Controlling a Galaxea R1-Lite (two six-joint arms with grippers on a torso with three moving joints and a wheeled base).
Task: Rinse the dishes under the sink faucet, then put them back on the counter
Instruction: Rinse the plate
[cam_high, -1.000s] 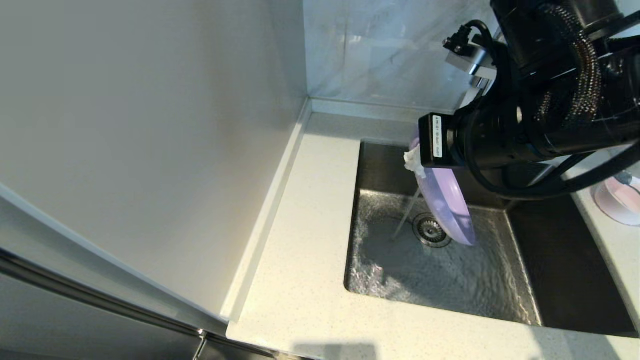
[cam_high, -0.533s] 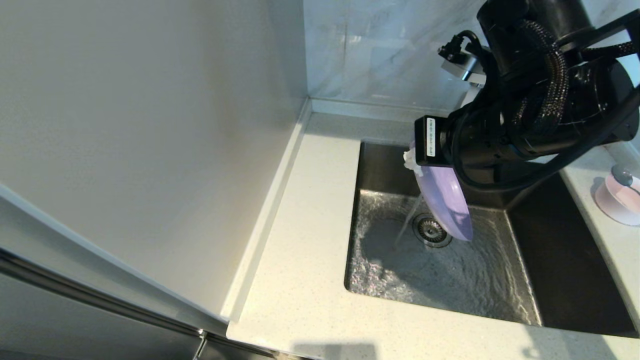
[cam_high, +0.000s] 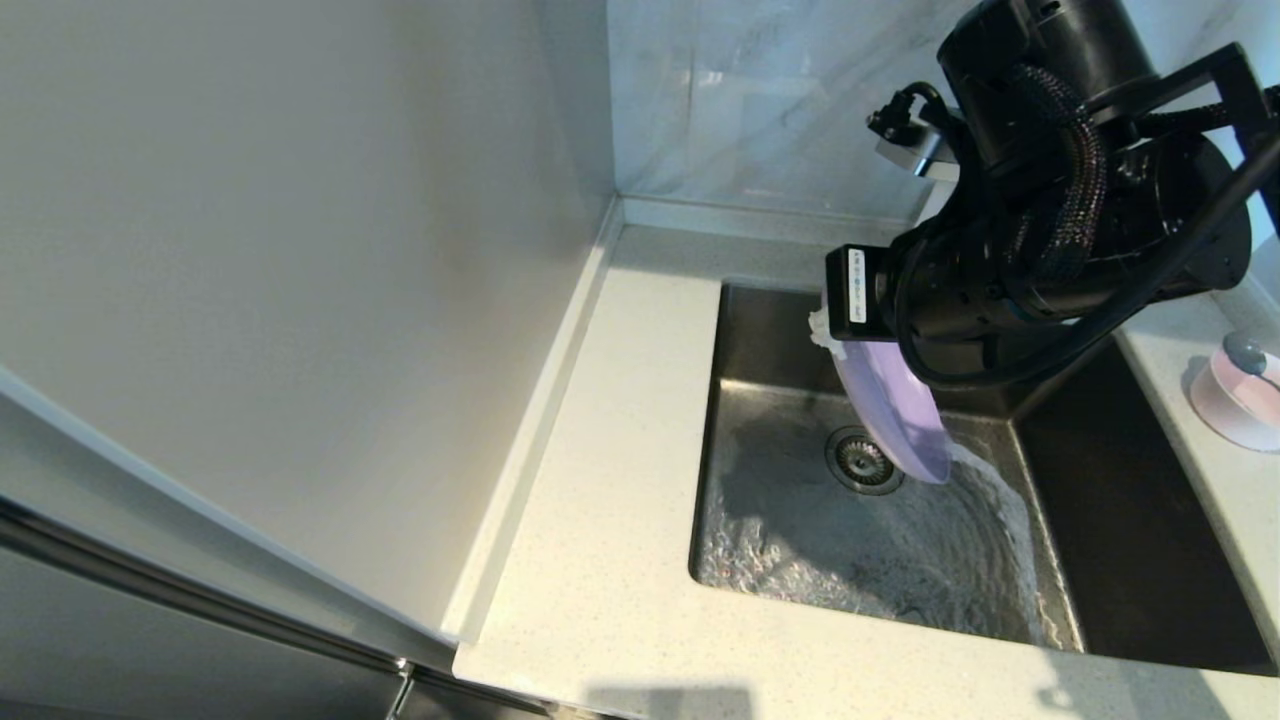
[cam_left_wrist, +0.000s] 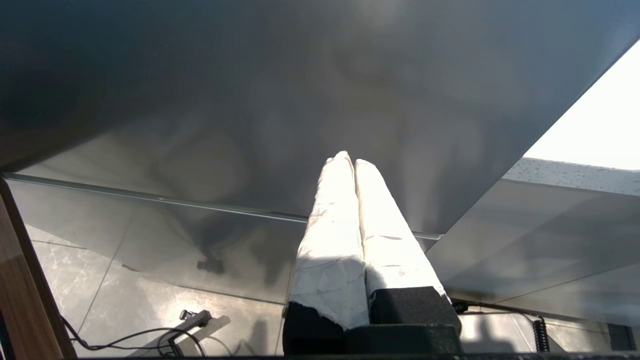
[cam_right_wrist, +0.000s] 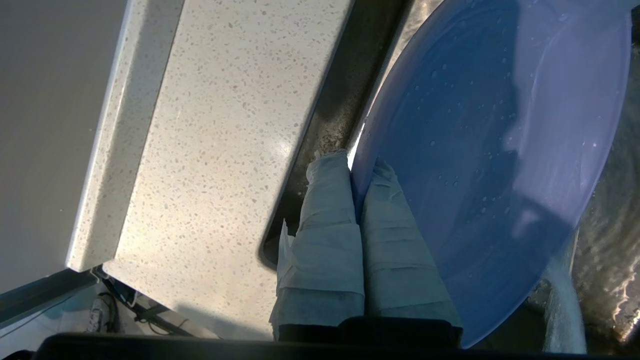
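White label (cam_high: 857, 287) on the right arm, print unreadable

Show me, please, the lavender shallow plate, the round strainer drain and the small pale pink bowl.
Lavender shallow plate (cam_high: 900, 420): head view, its tilted face.
Round strainer drain (cam_high: 858, 462): head view, its centre.
Small pale pink bowl (cam_high: 1232, 405): head view, its side wall.

A kitchen: steel sink (cam_high: 1040, 610) set in speckled stone counter (cam_high: 610, 560), marble wall (cam_high: 760, 100)

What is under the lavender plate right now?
Under the lavender plate, held on edge by the right gripper, lies the wet sink floor with the drain beside its lower rim. The plate covers the floor behind it.
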